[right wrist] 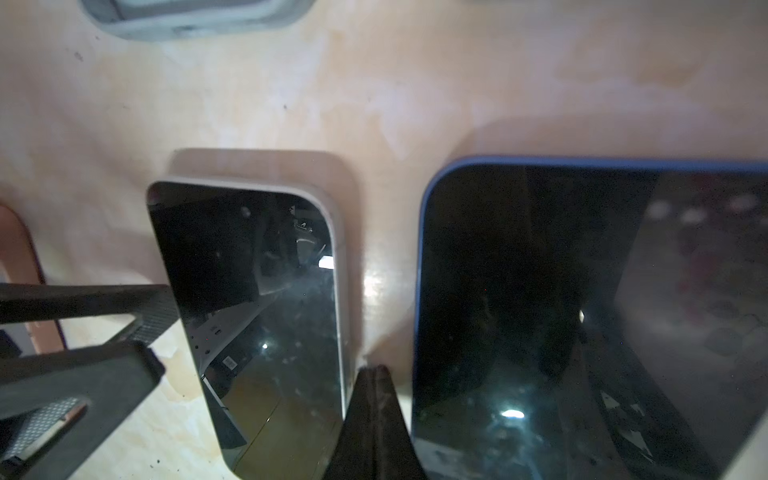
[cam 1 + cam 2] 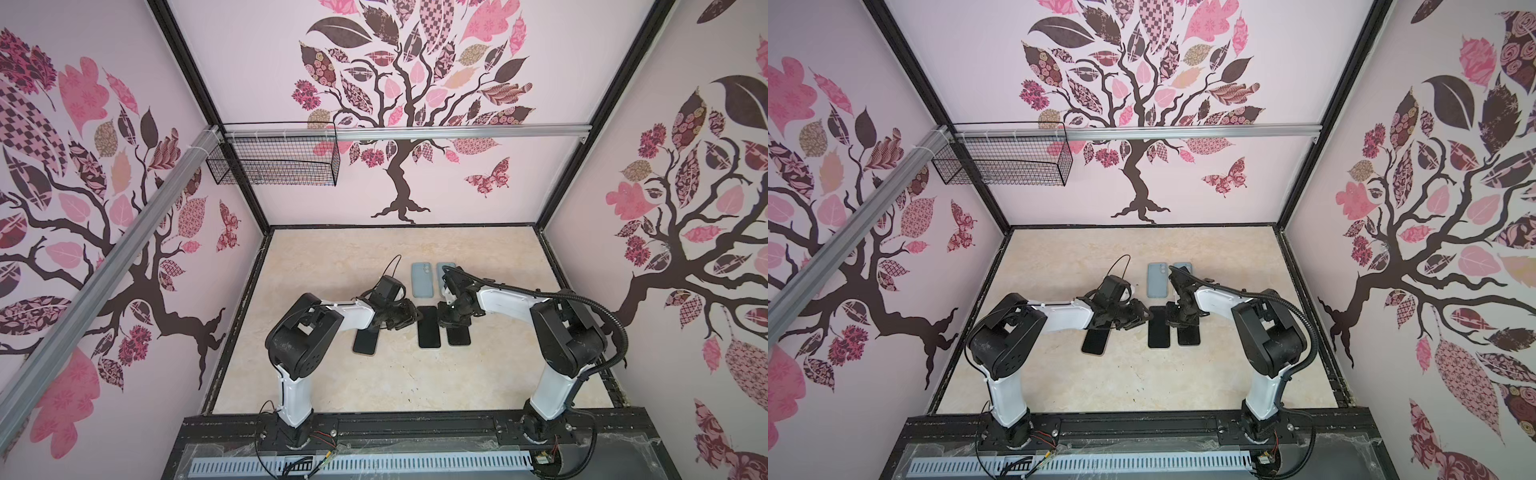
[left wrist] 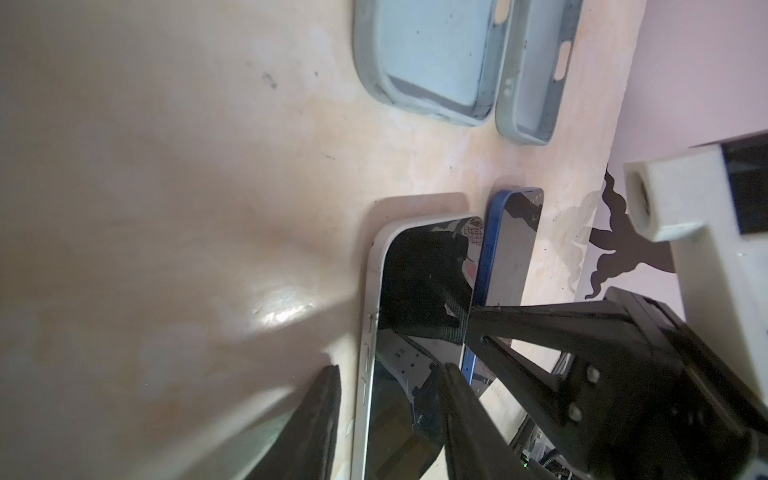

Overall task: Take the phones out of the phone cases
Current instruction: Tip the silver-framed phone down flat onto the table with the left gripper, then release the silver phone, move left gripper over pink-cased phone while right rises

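A bare phone [image 2: 429, 332] [image 3: 415, 291] with a pale rim lies screen up mid-table. My left gripper [image 2: 409, 318] [image 3: 390, 370] is open and straddles its left long edge; one finger [image 3: 316, 415] stands on the table just clear of the rim. My right gripper [image 2: 441, 323] [image 1: 374, 370] is shut, its tip in the gap between this phone [image 1: 270, 311] and a blue-rimmed phone [image 2: 459, 337] [image 1: 540, 291]. Two empty blue-grey phone cases [image 2: 422, 280] [image 2: 448, 268] [image 3: 432, 54] lie side by side behind the phones.
A third phone [image 2: 365, 343] with a brownish rim [image 1: 16, 257] lies under my left forearm; I cannot tell whether that rim is a case. A wire basket [image 2: 274, 166] hangs on the back wall. Bare tabletop [image 2: 374, 386] stretches toward the front rail.
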